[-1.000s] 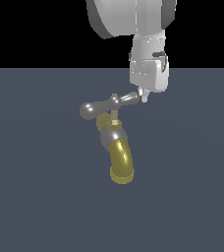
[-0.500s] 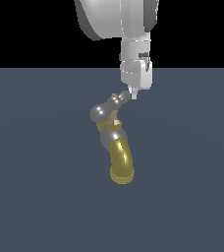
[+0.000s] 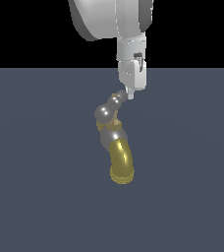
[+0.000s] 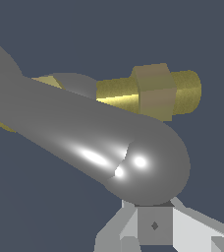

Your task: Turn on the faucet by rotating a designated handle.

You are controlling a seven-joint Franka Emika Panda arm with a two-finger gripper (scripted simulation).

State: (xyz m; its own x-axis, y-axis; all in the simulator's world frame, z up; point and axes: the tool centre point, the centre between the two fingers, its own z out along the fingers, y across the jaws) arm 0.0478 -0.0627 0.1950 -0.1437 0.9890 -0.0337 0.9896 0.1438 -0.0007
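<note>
Grey surface [image 3: 30,197]: faucet [image 3: 118,150]; tool [image 3: 130,94], grip state indiscernible, touches handle [image 3: 109,109] end at 1 o'clock, placed to lever it round.

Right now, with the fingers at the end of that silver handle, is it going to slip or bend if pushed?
The handle looks like rigid metal, so it probably won't bend. Its glossy, rounded end looks slippery; the fingers could slide off. It likely swivels about the stem instead of lifting, since it sits on the faucet.
</note>
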